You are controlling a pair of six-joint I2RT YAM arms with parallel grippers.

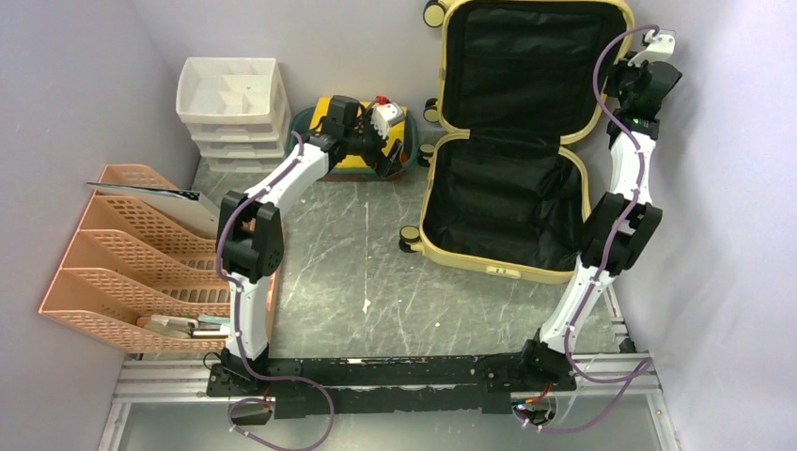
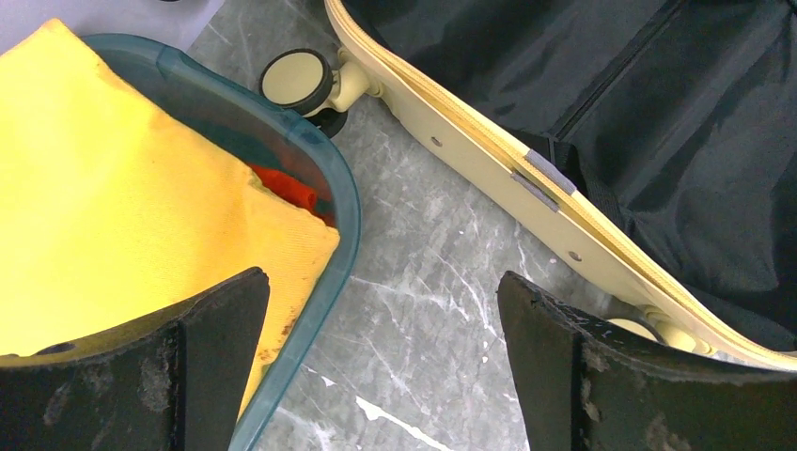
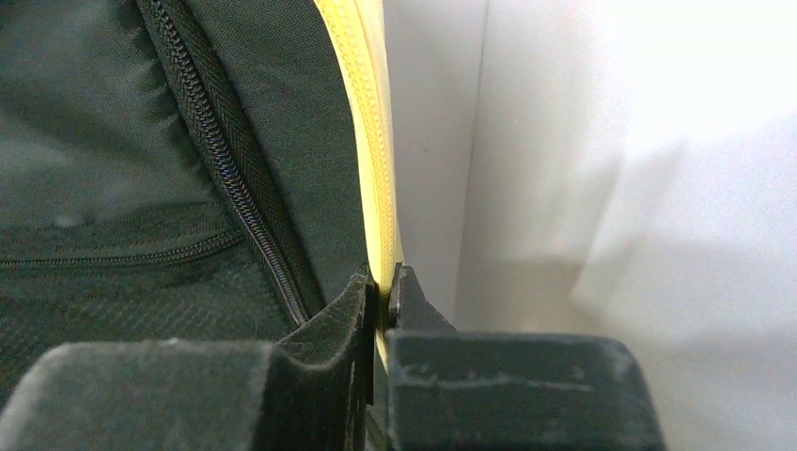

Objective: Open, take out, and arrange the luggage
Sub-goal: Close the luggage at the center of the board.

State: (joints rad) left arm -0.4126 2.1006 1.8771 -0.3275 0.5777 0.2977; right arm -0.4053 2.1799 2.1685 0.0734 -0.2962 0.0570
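Note:
The pale yellow luggage (image 1: 507, 197) lies open at the back right, its black-lined lid standing up against the back wall. My right gripper (image 1: 628, 64) is at the lid's right edge, shut on the yellow rim (image 3: 362, 113); in the right wrist view the rim runs down between the closed fingers (image 3: 383, 282). The black lining (image 3: 113, 141) and its zipper fill the left of that view. My left gripper (image 2: 383, 282) hangs open over the table between the teal tray (image 2: 343, 202) and the luggage's lower shell (image 2: 489, 160), holding nothing. In the top view it (image 1: 387, 155) is just left of the luggage.
The teal tray holds a yellow cloth (image 2: 122, 188) and something red (image 2: 287, 188). A luggage wheel (image 2: 296, 77) sits close to the tray. A white drawer unit (image 1: 230, 103) stands at the back left, and an orange file rack (image 1: 132, 254) stands along the left wall. Walls close in on both sides.

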